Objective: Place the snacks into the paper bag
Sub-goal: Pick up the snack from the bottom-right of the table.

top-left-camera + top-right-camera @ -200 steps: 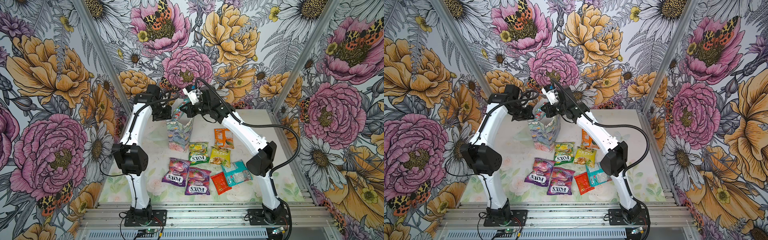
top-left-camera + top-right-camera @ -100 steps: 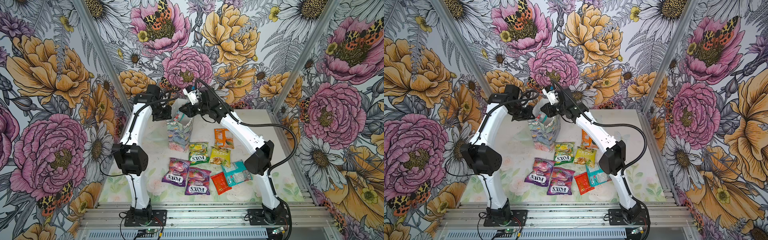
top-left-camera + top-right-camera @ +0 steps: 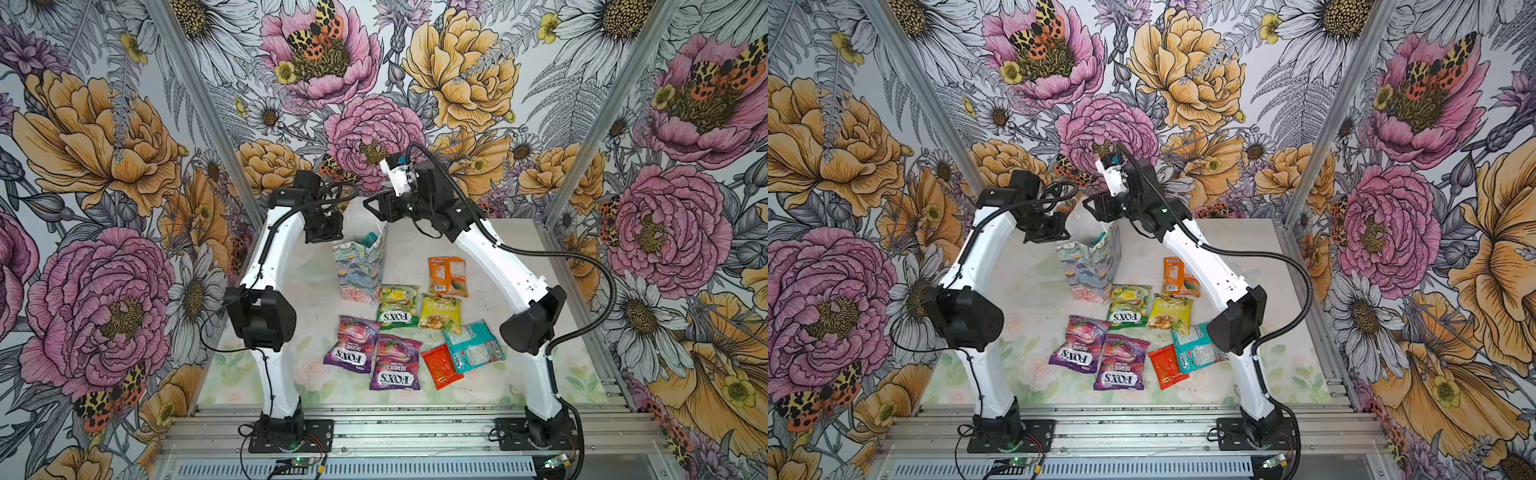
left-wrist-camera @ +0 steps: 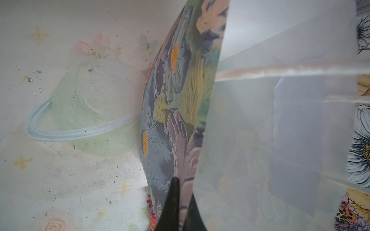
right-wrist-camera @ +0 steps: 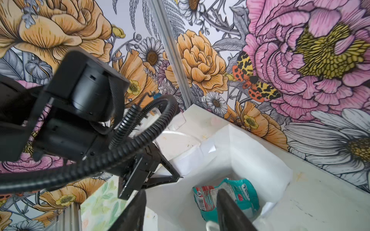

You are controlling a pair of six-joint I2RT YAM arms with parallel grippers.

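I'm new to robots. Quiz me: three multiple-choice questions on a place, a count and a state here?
1. The teal packet under the right claw is: A in the paper bag; B on a shelf; C on a chair.
2. Purple packets on the table: A one; B two; C four.
3. The left claw is: A wide open; B shut on the paper bag; C holding a spoon.
Answers: 1 A, white bag walls surround it; 2 B, two lie side by side; 3 B, it pinches the bag's wall.
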